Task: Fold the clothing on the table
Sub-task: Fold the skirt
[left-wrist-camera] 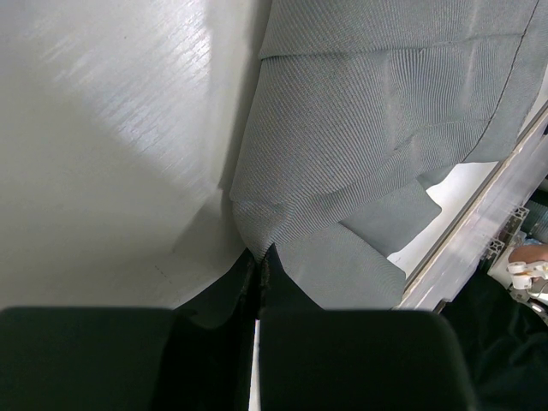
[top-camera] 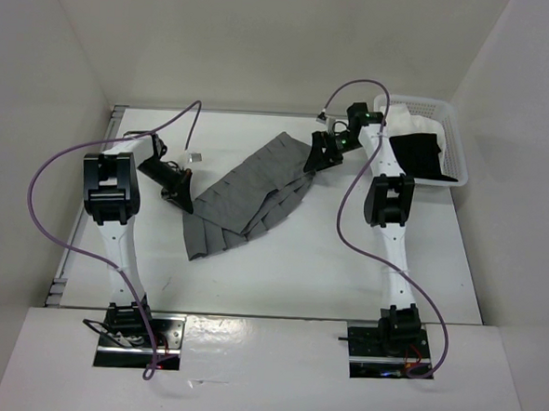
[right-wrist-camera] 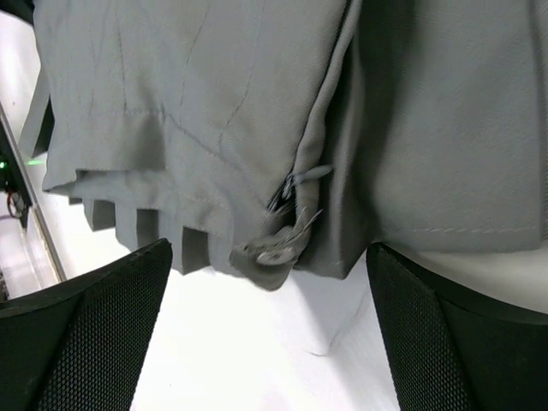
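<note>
The clothing (top-camera: 247, 195), a grey pleated skirt, lies slanted across the middle of the white table (top-camera: 308, 273), fanned out toward the near left. My left gripper (top-camera: 182, 201) sits at its left edge. In the left wrist view the fingers (left-wrist-camera: 259, 254) are shut, and the skirt fabric (left-wrist-camera: 360, 128) draws to a point between their tips. My right gripper (top-camera: 316, 161) is at the skirt's far right end. In the right wrist view it (right-wrist-camera: 274, 325) stands wide open over bare table, just short of the waistband (right-wrist-camera: 197, 111) and its small tab (right-wrist-camera: 276, 249).
A white plastic basket (top-camera: 461, 147) stands at the back right, holding a black garment (top-camera: 417, 156) and a white one (top-camera: 401, 118). A metal rail (top-camera: 74, 249) runs along the table's left edge, also visible beside the skirt (left-wrist-camera: 479, 224). White walls enclose the table.
</note>
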Robot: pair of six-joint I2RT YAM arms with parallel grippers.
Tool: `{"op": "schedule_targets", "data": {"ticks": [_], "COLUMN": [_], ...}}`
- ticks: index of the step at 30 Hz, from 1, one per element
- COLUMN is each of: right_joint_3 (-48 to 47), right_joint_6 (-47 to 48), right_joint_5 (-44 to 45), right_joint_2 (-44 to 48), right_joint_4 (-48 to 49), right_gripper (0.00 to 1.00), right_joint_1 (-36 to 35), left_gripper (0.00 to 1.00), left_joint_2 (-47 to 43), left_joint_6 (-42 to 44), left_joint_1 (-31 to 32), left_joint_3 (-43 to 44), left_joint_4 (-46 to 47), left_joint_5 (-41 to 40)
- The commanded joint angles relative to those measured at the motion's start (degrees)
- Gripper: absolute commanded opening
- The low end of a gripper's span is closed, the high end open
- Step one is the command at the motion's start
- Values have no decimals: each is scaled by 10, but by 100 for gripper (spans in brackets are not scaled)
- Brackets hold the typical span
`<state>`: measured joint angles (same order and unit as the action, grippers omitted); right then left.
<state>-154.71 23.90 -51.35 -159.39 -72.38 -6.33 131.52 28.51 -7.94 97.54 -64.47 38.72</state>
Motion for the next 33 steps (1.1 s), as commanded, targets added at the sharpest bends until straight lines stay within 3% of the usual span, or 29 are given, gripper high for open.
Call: {"op": "schedule_targets", "data": {"ticks": [1, 7, 10, 13, 16, 17, 21, 29, 33], "right_joint_3": [-43, -70, -81, -88, -93, -98, -98, -46, -1], "right_joint_6": [-19, -50, -55, -55, -55, -55, -50, -50, -45], "right_joint_5": [10, 10, 5, -1, -1, -1, 12, 92, 191], "right_joint_2": [-19, -43, -56, -67, -74, -74, -69, 79, 167], "right_joint_4": [36, 58, 64, 64, 58, 58, 47, 65, 82], "right_gripper": [98, 92, 81, 66, 43, 28, 0, 0, 0], "right_joint_1": [4, 4, 4, -3, -9, -9, -21, -26, -47], "left_gripper": [0, 0, 0, 0, 0, 0, 0, 0, 0], "left_joint_2": [22, 11, 6, 6, 1, 0, -5, -5, 9], "left_joint_6": [32, 22, 16, 16, 16, 16, 16, 16, 27], "left_joint_1": [1, 1, 1, 1, 1, 1, 1, 1, 1], "left_joint_3": [10, -1, -1, -6, -6, -13, -25, -38, -19], "left_joint_4": [51, 51, 51, 51, 51, 56, 61, 73, 60], "left_joint_5": [-55, -55, -55, -55, -55, -55, -60, -41, -35]}}
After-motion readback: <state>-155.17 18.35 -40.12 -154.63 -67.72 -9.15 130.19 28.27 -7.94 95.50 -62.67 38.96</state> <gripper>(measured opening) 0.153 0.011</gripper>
